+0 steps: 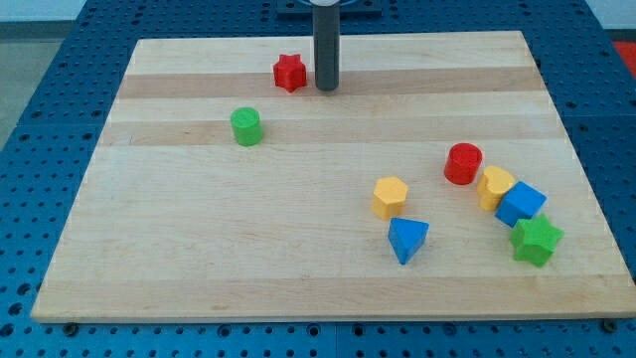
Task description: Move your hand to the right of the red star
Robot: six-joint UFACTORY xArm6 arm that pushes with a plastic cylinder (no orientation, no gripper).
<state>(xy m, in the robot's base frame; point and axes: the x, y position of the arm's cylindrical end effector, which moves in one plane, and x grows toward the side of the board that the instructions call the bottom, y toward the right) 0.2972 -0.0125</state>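
Observation:
The red star [289, 72] lies near the top of the wooden board [199, 249], left of centre. My tip [326, 88] stands just to the star's right, a small gap away, not touching it. The dark rod rises straight up out of the view's top.
A green cylinder [246, 126] sits below and left of the star. At the view's right are a red cylinder [463, 163], a yellow block [391, 197], a blue triangular block [407, 239], another yellow block [494, 185], a blue cube [521, 204] and a green star [537, 240].

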